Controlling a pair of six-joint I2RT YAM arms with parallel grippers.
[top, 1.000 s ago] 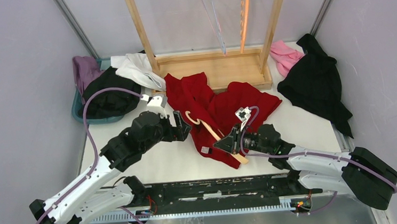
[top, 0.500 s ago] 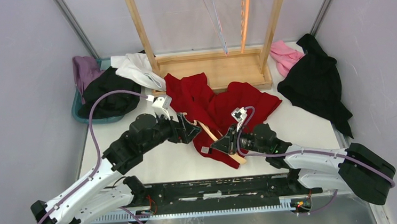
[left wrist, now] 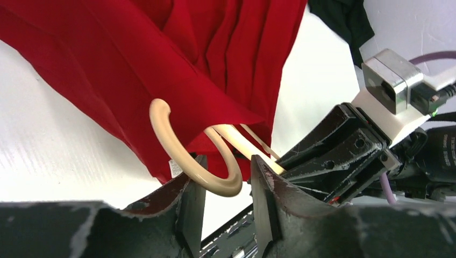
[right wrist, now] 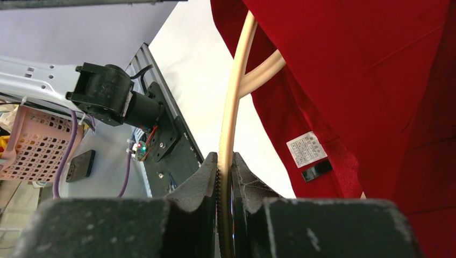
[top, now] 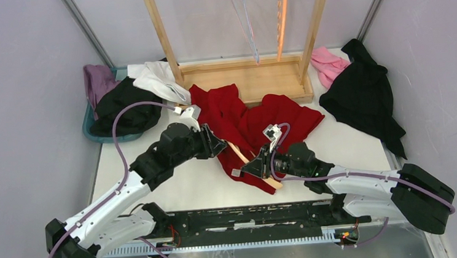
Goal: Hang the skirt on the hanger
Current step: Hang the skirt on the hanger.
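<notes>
The red skirt (top: 256, 124) lies crumpled on the white table, and a cream hanger (top: 238, 151) runs under its near fold. My right gripper (top: 254, 164) is shut on the hanger's lower arm (right wrist: 235, 97), which rises thin between its jaws (right wrist: 225, 166) past the skirt's hem and white label (right wrist: 307, 149). My left gripper (top: 220, 147) has come to the hanger's round hook (left wrist: 185, 156). In the left wrist view the hook's bend sits between the jaws (left wrist: 226, 188), resting on the left finger, with a gap to the right finger.
A wooden rack (top: 243, 78) stands at the back with thin hangers (top: 245, 17) dangling from it. A teal bin (top: 94, 130) of dark, white and purple clothes sits back left. A black garment (top: 362, 97) and a pink one (top: 328, 62) lie back right.
My left gripper has moved right onto the hanger's hook and its jaws have narrowed around it. The right gripper has shifted slightly left, still holding the hanger.
</notes>
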